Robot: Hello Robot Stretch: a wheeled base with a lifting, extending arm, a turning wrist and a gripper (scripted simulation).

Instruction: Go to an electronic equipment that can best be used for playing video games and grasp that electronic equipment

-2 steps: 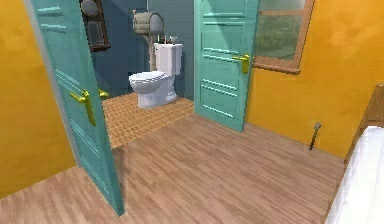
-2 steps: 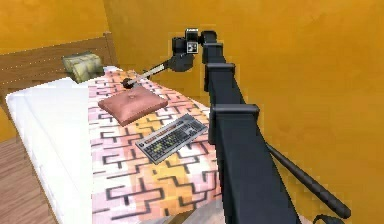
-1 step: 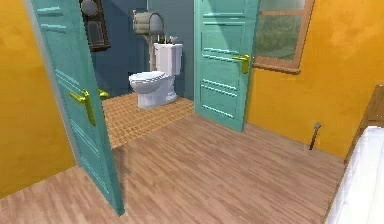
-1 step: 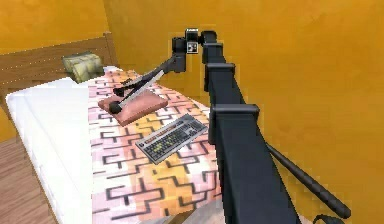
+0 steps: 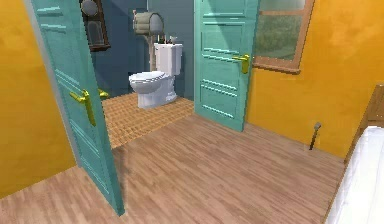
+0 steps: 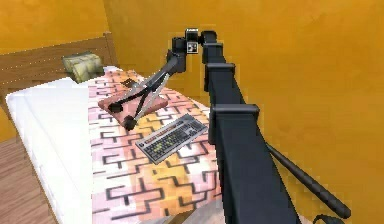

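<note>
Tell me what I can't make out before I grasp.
Arm side view: whether the gripper holds anything; the patterned blanket lies behind it.
Arm side view: the arm hides the bed beside the grey keyboard.
Forward view: bed cut off by the right edge.
Forward view: thin thing at the wall, too small to name.

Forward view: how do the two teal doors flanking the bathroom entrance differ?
The near door swings out toward the camera and shows at a steep angle; the far door faces the camera almost flat. The near door stands at the view's left; the far door stands beside the window. Both are teal, panelled, with gold lever handles.
</note>
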